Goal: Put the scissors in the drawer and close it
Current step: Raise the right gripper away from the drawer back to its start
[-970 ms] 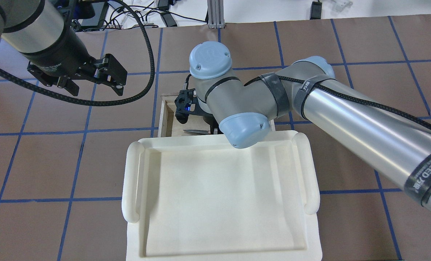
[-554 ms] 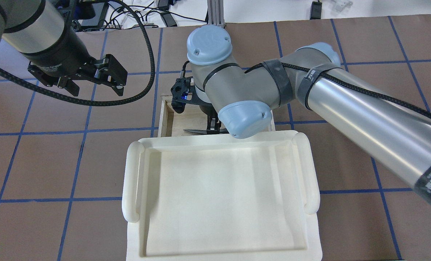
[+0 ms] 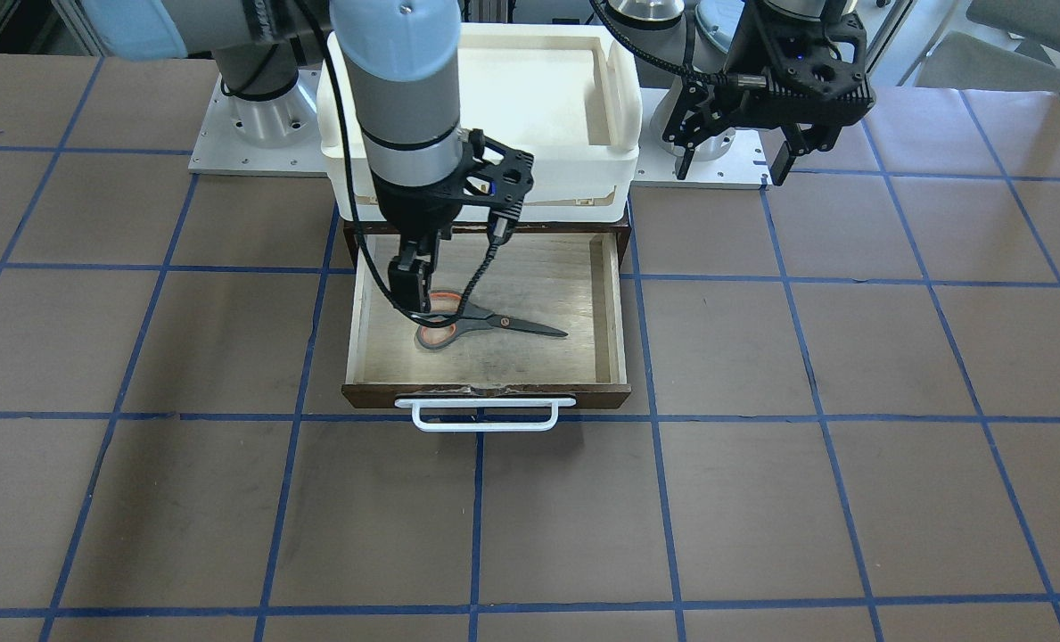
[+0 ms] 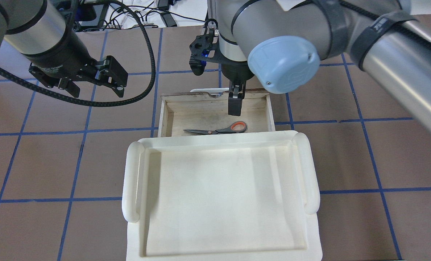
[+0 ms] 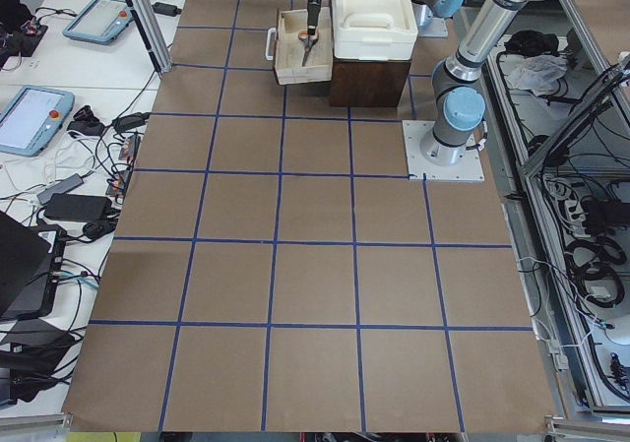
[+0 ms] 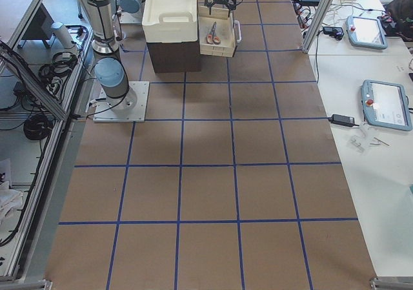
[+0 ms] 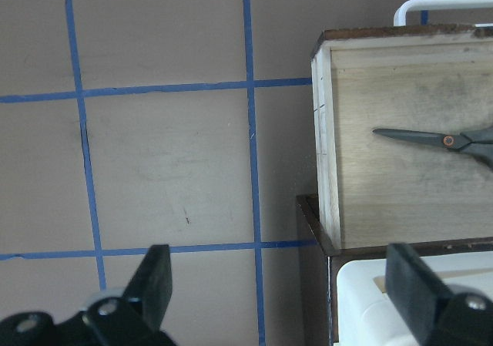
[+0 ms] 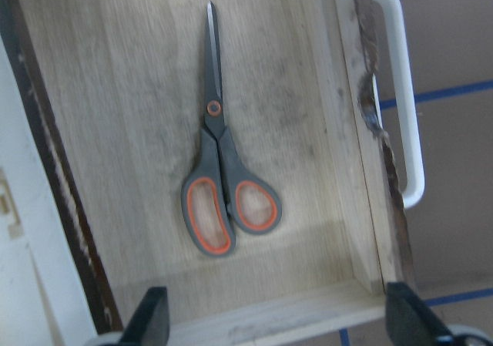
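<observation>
The scissors (image 3: 485, 323), dark grey with orange-lined loops, lie flat on the pale floor of the open wooden drawer (image 3: 617, 312). They also show from overhead (image 4: 219, 129) and in the right wrist view (image 8: 219, 184). My right gripper (image 3: 409, 290) hangs just above the scissors' handles, open and empty, its fingers apart from them (image 8: 281, 323). The drawer's white bar handle (image 3: 485, 415) sticks out at the front. My left gripper (image 4: 95, 87) is open and empty, hovering over the table to the left of the drawer.
A white plastic tray (image 4: 132, 181) sits on top of the dark brown cabinet (image 5: 369, 78) that the drawer slides out of. Brown table with blue grid tape lies all around. Cables and tablets lie beyond the table's far edge.
My right gripper has risen out of the drawer and moved toward the drawer front. The scissors now lie free and fully visible. The left arm has not moved.
</observation>
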`<state>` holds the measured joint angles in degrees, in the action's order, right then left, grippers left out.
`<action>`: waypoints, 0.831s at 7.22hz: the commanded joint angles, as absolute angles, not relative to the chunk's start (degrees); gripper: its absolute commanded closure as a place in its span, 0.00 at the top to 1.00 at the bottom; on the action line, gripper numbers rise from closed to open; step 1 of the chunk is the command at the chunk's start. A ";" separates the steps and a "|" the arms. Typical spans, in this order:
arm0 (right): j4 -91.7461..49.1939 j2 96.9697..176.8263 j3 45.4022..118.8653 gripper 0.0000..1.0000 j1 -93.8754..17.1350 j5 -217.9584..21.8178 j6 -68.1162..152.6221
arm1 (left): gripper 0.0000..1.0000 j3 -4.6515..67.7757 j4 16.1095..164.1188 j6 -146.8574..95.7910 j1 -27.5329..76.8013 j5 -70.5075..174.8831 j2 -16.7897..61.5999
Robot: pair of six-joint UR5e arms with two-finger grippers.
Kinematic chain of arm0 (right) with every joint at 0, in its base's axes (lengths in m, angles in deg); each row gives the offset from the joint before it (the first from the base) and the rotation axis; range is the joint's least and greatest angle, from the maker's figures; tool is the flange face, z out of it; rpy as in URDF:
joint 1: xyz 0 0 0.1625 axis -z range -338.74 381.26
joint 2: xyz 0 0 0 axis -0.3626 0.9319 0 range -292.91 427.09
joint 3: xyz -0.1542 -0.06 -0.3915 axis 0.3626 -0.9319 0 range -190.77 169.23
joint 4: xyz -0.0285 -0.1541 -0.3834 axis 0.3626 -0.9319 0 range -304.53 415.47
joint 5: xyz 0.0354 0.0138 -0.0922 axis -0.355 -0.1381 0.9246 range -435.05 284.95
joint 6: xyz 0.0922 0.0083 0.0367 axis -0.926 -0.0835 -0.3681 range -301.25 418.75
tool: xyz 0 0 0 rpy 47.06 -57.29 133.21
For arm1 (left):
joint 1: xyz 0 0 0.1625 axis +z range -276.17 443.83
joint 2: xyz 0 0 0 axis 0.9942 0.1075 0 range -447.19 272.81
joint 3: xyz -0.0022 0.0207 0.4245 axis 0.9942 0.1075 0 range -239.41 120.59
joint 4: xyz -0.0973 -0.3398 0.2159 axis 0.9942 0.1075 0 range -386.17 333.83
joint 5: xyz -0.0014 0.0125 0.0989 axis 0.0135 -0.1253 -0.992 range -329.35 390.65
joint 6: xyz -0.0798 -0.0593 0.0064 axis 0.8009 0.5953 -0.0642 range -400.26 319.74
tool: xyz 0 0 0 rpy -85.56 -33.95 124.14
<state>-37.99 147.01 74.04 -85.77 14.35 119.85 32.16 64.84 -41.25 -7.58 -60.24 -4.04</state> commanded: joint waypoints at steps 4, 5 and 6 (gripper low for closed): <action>-26.09 158.13 74.39 0.96 -61.03 11.17 120.62 | 1.00 31.82 64.63 -40.19 -7.58 -70.51 -2.30; -26.27 158.32 74.04 1.00 -61.27 11.00 117.41 | 1.00 31.74 64.02 -39.31 -7.58 -69.29 -1.24; -26.96 158.15 74.22 1.00 -61.27 11.52 108.42 | 1.00 31.30 61.49 -32.86 -7.84 -64.40 0.16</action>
<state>-26.50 158.00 74.15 -61.71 11.21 117.00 31.68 63.57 -38.01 -7.65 -68.30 -1.30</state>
